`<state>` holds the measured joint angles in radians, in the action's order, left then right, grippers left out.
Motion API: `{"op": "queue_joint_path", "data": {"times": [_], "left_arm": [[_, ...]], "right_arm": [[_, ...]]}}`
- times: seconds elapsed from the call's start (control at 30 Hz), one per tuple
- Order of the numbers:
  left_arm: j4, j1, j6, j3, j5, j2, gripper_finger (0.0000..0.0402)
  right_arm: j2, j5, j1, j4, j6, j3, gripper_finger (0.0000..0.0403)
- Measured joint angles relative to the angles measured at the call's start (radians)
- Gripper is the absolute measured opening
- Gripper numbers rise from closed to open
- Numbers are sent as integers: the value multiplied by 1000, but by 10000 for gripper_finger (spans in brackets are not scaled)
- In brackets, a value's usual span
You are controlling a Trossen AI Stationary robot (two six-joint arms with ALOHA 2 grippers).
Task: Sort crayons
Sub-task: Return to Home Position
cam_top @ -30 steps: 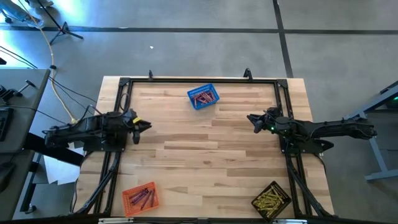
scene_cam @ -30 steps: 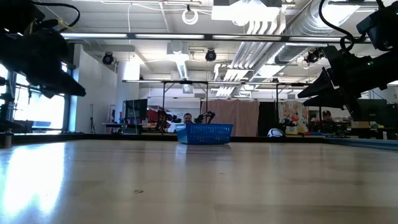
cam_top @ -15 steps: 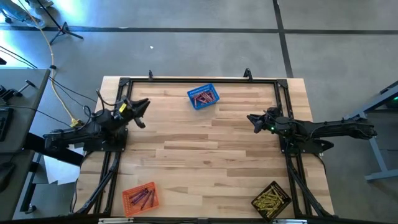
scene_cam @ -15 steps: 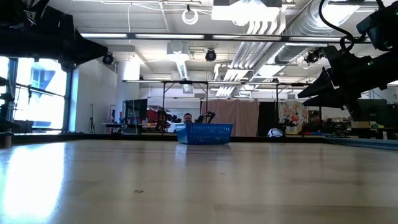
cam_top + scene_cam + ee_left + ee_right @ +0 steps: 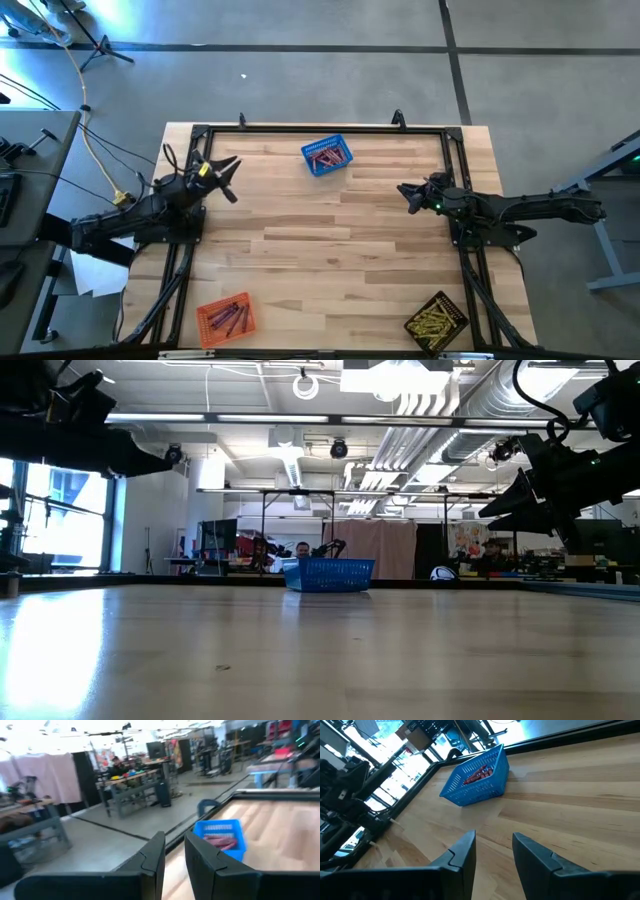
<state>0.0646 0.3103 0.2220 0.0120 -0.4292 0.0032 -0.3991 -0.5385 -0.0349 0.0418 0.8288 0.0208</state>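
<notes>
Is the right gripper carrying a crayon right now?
No: the right gripper is open with only bare table showing between its fingers, while the red crayons lie in the blue basket.

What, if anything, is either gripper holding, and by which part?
Nothing. The left gripper and the right gripper are both open and empty.

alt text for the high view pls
Wooden table from above holding three baskets: red crayons in a blue basket far centre, purplish crayons in an orange basket near left, yellow crayons in a black basket near right. Left gripper and right gripper hover open, empty.
</notes>
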Motion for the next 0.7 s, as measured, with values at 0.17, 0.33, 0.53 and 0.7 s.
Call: {"op": "queue_joint_path", "data": {"times": [0.17,0.33,0.53,0.7], "left_arm": [[1,63,100,0,-46,0,60],[3,120,171,0,-138,0,60],[5,163,112,0,-157,0,60],[5,256,41,0,-157,0,60]], "right_arm": [[0,0,0,0,0,0,115],[0,0,0,0,0,0,115],[0,0,0,0,0,0,115],[0,0,0,0,0,0,115]]}}
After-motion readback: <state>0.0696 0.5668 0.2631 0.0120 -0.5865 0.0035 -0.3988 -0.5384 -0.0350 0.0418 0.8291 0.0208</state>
